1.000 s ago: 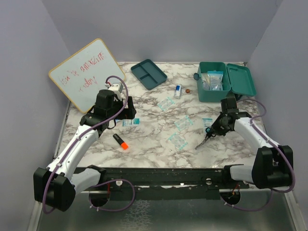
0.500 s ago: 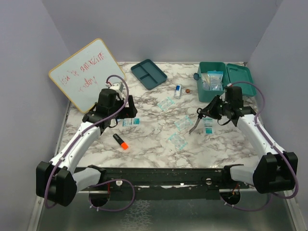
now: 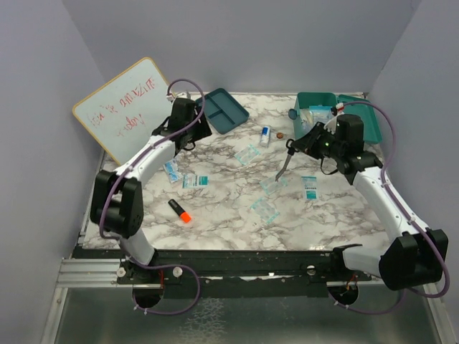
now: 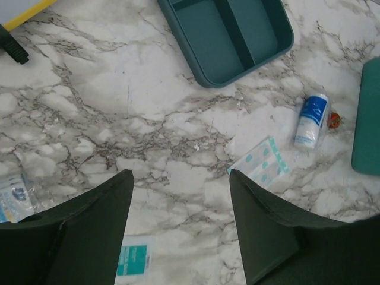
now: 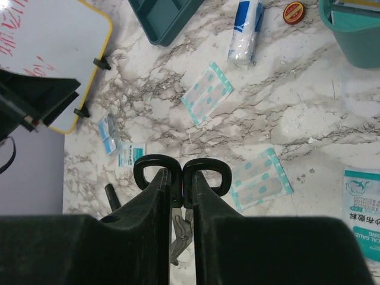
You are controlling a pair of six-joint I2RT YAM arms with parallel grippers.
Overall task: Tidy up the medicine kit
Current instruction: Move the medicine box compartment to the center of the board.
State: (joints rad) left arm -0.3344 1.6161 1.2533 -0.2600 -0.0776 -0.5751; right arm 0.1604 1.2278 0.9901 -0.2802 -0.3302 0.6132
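The medicine kit stands at the back right corner of the worktop with its lid folded open to the right. It appears to hold clear packets.

The right gripper is just in front of the kit, fingers clenched on a pair of black-handled scissors, blades hanging down clear of the worktop.

The left gripper hovers beside the divided tray, fingers spread and empty. An orange highlighter lies near the front left.
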